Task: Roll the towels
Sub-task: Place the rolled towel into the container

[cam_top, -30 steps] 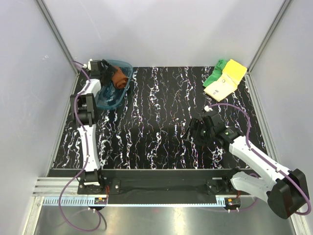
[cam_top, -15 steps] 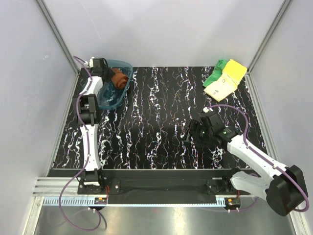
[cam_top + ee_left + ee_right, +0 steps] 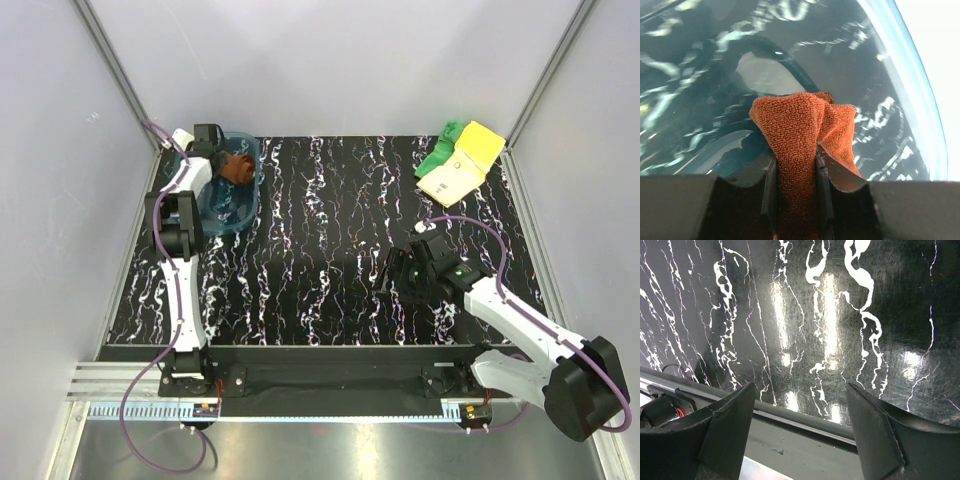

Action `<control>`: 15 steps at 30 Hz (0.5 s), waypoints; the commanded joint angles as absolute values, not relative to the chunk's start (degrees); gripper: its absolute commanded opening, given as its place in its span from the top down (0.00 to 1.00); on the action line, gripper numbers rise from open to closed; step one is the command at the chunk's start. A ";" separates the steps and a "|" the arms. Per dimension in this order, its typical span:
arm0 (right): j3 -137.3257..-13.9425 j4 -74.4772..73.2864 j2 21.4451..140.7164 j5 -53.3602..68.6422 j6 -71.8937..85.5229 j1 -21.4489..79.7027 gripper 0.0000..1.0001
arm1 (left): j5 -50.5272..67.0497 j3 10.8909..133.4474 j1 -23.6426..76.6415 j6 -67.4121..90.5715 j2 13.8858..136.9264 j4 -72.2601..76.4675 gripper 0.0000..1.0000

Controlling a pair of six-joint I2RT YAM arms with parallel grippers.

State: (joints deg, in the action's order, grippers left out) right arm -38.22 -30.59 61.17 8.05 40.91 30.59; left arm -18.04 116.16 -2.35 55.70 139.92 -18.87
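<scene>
Rust-brown terry towel [image 3: 795,130] in translucent teal tray [image 3: 228,212]
Left fingers [image 3: 822,200] clamped on it. It looks soft, limp — probably best gripped at a corner; right fingers [image 3: 725,435] apart.

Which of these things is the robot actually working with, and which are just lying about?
Part of the job: rust-brown towel, pale yellow towel, green towel.
Just there: teal plastic tray, black marbled table.

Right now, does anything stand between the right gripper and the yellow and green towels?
Nothing visible does. The right gripper hangs open above the table; the yellow towel and the green towel lie at the far right corner, and only tabletop shows between.
</scene>
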 commanded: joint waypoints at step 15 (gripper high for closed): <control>-36.65 -26.90 61.52 8.26 40.96 30.67 0.19 | -40.24 114.34 -0.26 55.55 129.90 -29.16 0.72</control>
